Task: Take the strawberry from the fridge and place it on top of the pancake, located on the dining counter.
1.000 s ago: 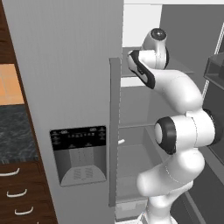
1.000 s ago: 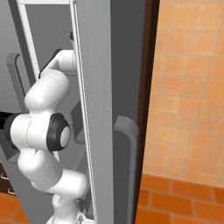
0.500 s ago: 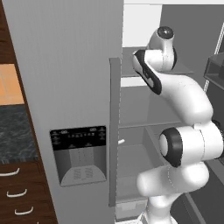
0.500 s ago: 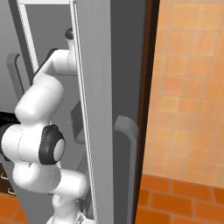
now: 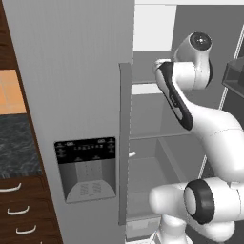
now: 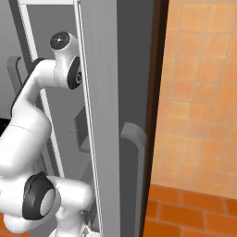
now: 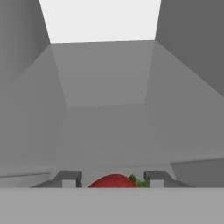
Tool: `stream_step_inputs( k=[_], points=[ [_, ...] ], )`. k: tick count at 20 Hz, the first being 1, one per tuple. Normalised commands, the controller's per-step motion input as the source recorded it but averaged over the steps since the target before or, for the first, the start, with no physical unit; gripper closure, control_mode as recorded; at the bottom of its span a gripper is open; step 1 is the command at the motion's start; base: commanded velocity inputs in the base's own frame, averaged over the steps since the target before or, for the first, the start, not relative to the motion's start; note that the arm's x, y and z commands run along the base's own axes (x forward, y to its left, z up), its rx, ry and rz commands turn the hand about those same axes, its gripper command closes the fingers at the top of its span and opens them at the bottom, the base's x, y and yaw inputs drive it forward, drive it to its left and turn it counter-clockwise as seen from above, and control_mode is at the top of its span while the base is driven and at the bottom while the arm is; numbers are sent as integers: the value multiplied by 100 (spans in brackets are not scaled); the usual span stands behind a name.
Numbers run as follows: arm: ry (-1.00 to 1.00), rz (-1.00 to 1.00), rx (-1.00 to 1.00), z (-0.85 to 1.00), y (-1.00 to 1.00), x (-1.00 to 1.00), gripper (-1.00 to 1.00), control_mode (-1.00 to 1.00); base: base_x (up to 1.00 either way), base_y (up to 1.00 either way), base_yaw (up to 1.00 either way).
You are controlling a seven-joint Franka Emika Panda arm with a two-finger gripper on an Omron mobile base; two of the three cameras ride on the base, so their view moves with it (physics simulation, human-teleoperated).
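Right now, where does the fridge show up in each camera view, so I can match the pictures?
Left base view: the fridge takes the left and middle, closed dispenser door at left, open compartment beside it.
Right base view: its open door stands edge-on down the middle.
Hand view: its grey inner walls surround the strawberry at the bottom edge.
Shared landmark: the white arm reaching into the open compartment, in both base views.
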Motion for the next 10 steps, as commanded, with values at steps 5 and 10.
stream_step_inputs(
  k=[5, 10],
  points=[
    [0, -8, 3, 19, 0, -100, 100, -100, 0, 0, 0],
    [8, -7, 4, -3, 17, -100, 100, -100, 0, 0, 0]
  ],
)
